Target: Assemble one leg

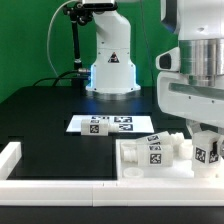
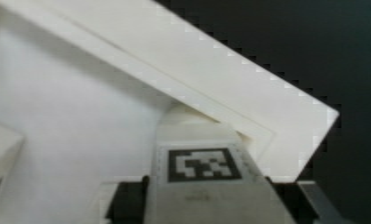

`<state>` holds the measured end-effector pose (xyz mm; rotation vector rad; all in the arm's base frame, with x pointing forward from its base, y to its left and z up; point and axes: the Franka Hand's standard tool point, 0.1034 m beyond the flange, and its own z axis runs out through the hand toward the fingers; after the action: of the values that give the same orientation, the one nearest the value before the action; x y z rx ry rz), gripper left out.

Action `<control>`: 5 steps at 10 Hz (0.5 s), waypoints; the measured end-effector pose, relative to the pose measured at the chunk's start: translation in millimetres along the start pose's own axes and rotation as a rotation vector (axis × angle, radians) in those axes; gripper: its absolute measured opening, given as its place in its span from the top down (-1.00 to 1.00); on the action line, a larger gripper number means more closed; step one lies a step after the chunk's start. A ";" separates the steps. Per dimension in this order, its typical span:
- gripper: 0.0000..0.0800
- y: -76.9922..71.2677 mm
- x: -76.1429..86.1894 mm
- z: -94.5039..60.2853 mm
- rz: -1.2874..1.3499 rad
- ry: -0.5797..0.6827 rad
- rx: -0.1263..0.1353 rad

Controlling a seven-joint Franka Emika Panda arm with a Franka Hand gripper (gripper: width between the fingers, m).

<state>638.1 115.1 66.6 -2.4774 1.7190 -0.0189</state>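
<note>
The leg (image 1: 207,153) is a short white peg with a black-and-white tag. It is held upright in my gripper (image 1: 206,140) at the exterior view's right. In the wrist view the leg (image 2: 203,165) fills the space between the two dark fingers (image 2: 132,200), and my gripper (image 2: 214,206) is shut on it. The leg is at the corner of the large white square block (image 2: 93,110). In the exterior view the block (image 1: 135,152) lies by the leg's lower end, with raised tagged parts on it. I cannot tell whether the leg's lower end touches the block.
The marker board (image 1: 104,124) lies flat on the black table behind the block. A white raised border (image 1: 20,160) runs along the table's front and left edge. The robot base (image 1: 110,65) stands at the back.
</note>
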 end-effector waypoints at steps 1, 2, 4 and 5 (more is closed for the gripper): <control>0.28 -0.7 -0.6 0.3 0.170 -0.021 0.015; 0.28 -1.1 -0.6 0.4 0.277 -0.039 0.025; 0.09 -1.1 -1.1 0.7 0.297 -0.039 0.025; 0.09 -0.9 -1.4 0.8 0.237 -0.035 0.025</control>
<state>638.5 116.8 66.0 -2.2273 1.9713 0.0256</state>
